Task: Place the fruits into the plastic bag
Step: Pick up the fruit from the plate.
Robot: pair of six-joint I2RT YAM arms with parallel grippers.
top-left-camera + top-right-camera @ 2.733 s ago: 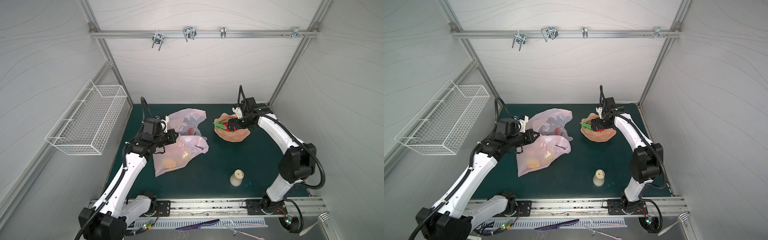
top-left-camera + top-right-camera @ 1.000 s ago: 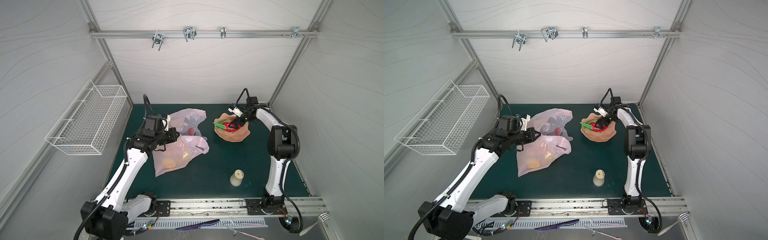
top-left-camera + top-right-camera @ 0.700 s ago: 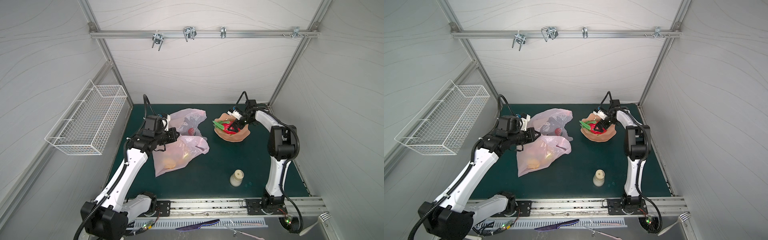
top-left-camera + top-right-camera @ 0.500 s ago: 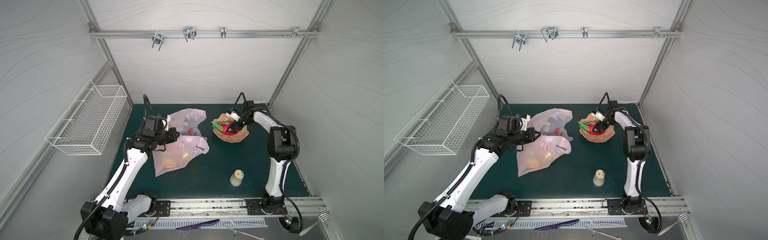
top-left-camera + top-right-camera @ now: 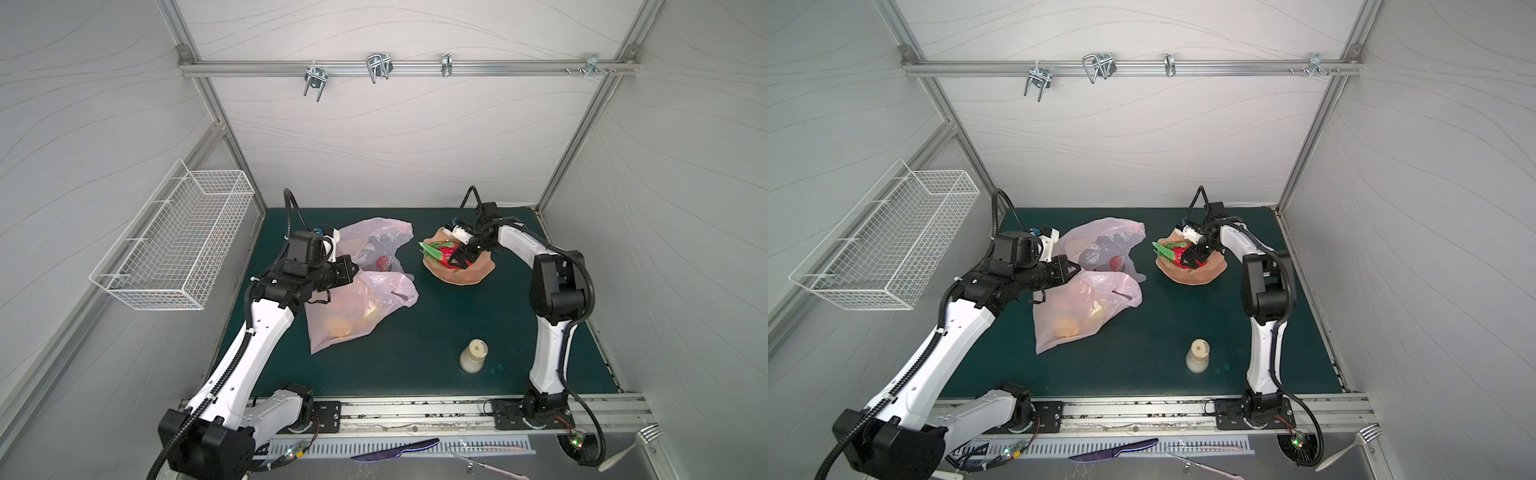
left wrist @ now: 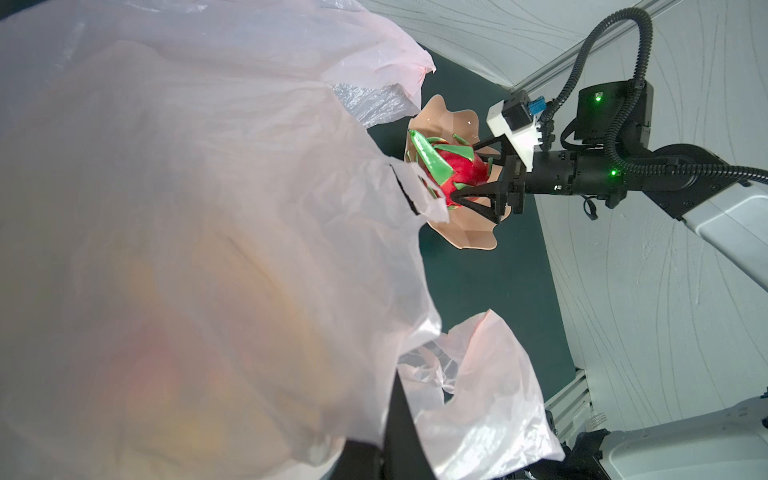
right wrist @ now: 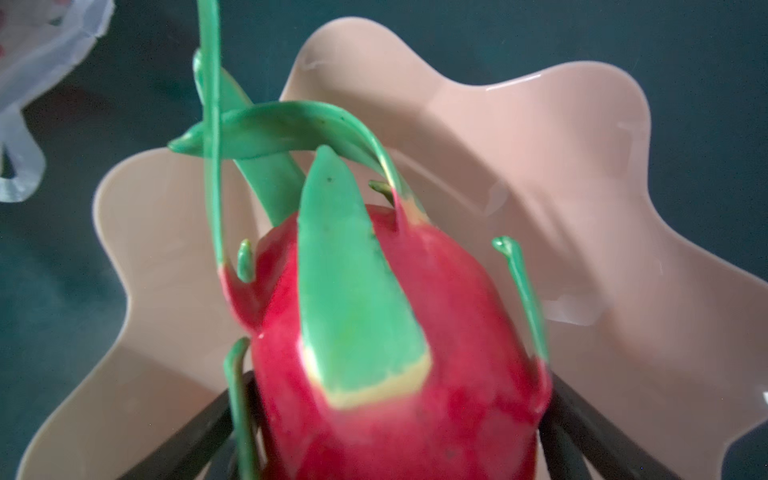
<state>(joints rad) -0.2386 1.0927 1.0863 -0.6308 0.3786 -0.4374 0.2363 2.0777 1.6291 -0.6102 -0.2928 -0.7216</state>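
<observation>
The pale-pink plastic bag [image 5: 361, 299] [image 5: 1084, 307] lies crumpled at the left of the green mat. Yellow fruits [image 5: 340, 328] show through it, and a red one [image 5: 382, 262] sits at its mouth. My left gripper [image 5: 353, 270] [image 5: 1075, 268] is shut on the bag's upper edge; in the left wrist view the film drapes over its dark finger [image 6: 397, 419]. A red dragon fruit [image 5: 444, 252] [image 6: 461, 174] [image 7: 395, 353] rests on the peach plate [image 5: 469, 274] [image 7: 540, 166]. My right gripper [image 5: 453, 262] [image 7: 399, 378] stands open, one finger on each side of the fruit.
A cream bottle [image 5: 473, 355] stands at the front of the mat, toward the right. A white wire basket [image 5: 174, 245] hangs on the left wall. A knife [image 5: 395, 449] and a fork [image 5: 631, 446] lie on the front ledge, off the mat.
My right gripper has slid leftward over the plate until its open fingers straddle the dragon fruit. The left arm and the bag have stayed still.
</observation>
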